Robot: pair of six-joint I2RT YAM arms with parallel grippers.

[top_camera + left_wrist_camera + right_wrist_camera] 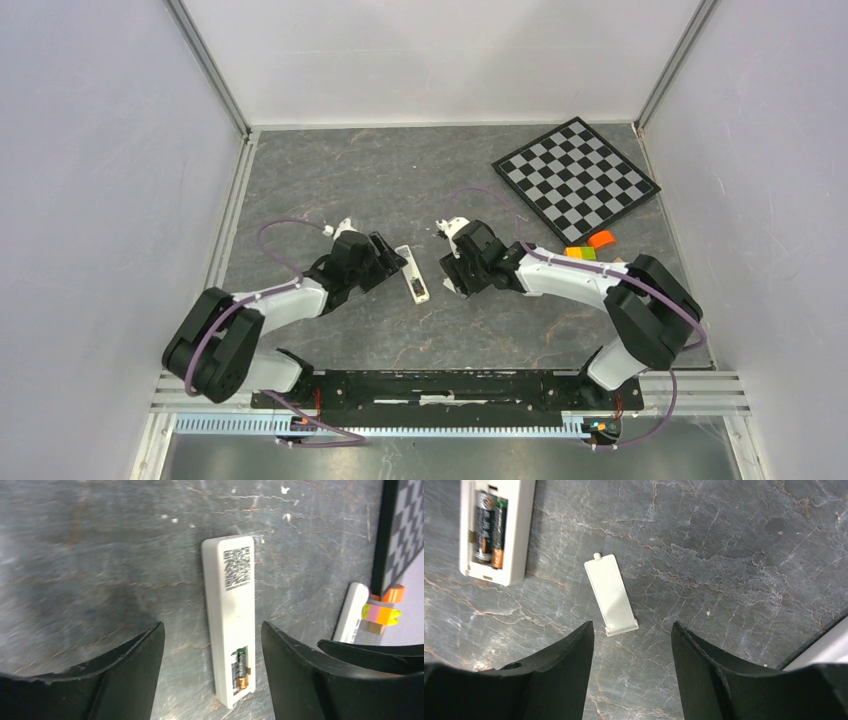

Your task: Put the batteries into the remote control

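Now, the big grey stone-look table (330, 180) holds everything. Two arms reach in from its near edge. The left arm (270, 310) and the right arm (600, 285) both bend toward the middle of the table, and their tips face each other.

A black and white chessboard (575, 178) lies flat at the far right corner. It is turned a bit, like a diamond.

The white remote control (411, 272) lies near the middle of the table, between the two grippers. Its back faces up, and you can see a square code sticker (236, 567) on it. The battery door is off, so the little box at one end is open.

The left gripper (212, 627) hangs over the remote with its fingers spread wide. The remote sits in the gap and neither finger touches it. The right gripper (631, 627) is spread apart too and holds nothing.

The small white battery cover (611, 595) lies flat on the table just beside the remote, in front of the right gripper's fingers.

Some small bright blocks (590, 245), orange, yellow and green, sit near the right edge, close to the chessboard.

The batteries (490, 527) are inside the remote's open box. They lie side by side, touching.
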